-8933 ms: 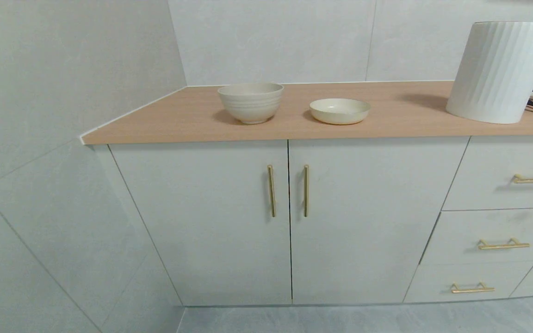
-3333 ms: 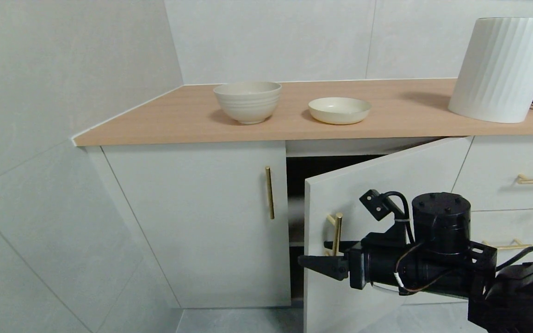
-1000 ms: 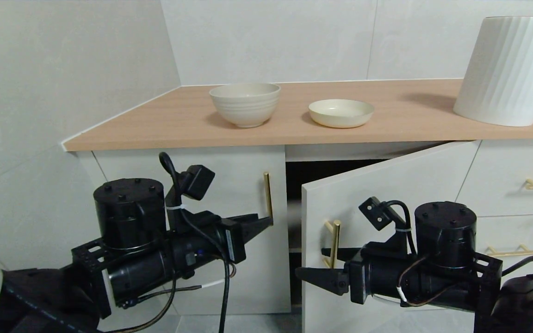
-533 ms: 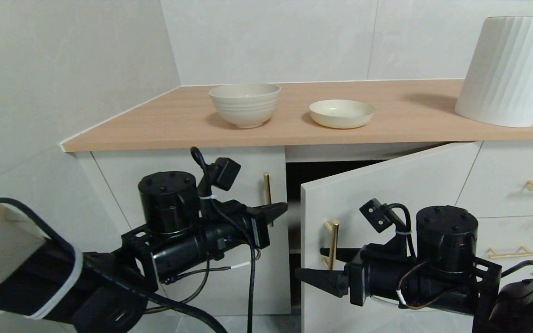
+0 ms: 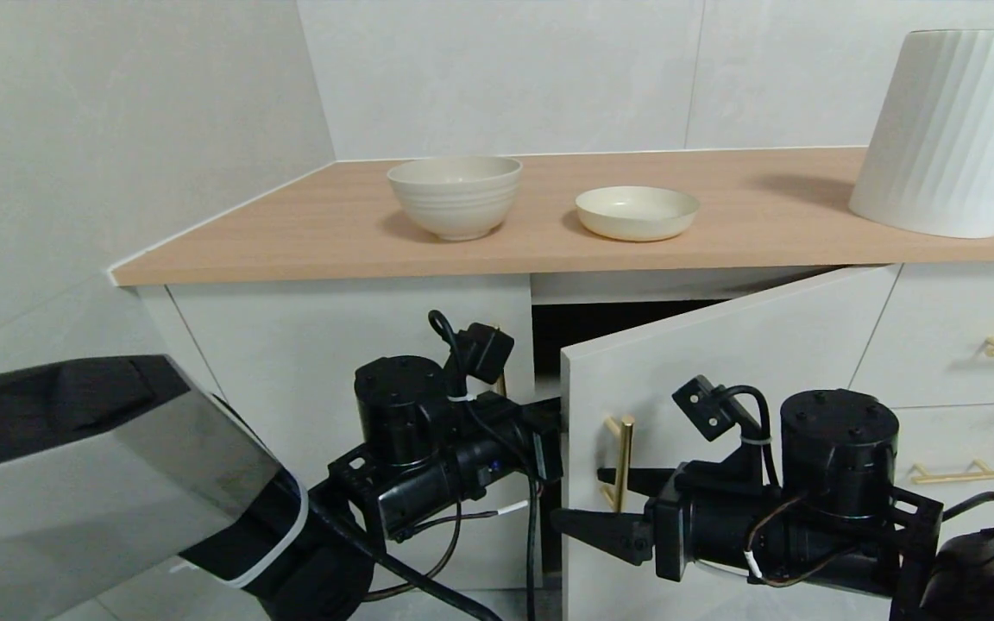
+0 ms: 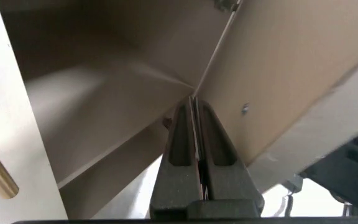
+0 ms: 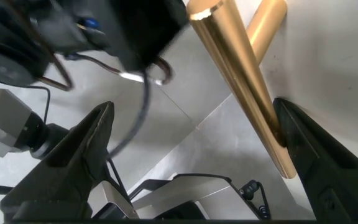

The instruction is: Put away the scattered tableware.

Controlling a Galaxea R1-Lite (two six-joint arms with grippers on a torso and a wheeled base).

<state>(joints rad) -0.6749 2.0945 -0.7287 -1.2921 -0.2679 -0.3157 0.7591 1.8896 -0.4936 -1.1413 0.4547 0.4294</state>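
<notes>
While the bowl [image 5: 454,194] and the shallow dish [image 5: 637,211] are sitting untouched side by side near the front edge of the tabletop [image 5: 333,233], toward its left corner, both arms are working lower down at the cabinet [image 5: 350,345]. The step in hand therefore appears to be opening the storage space, not lifting tableware. From the head camera, the right-hand door [image 5: 721,371] is standing partly open. The left gripper [image 5: 551,421] is poking into the dark gap at that door's free edge, and the right gripper [image 5: 596,500] is spreading its fingers on either side of the gold handle [image 5: 622,457]. Through the left wrist camera, the left gripper [image 6: 194,155] is showing its fingers pressed flat together, holding nothing, and pointing into the cabinet beside the inside of that door. Through the right wrist camera, the right gripper [image 7: 192,106] is gaping wide, with the handle [image 7: 244,87] passing between the jaws, close to one of them and not clamped. The next move is probably calling for the door to be swung fully wide, by a push from inside or a pull on the handle, before either dish goes in.
</notes>
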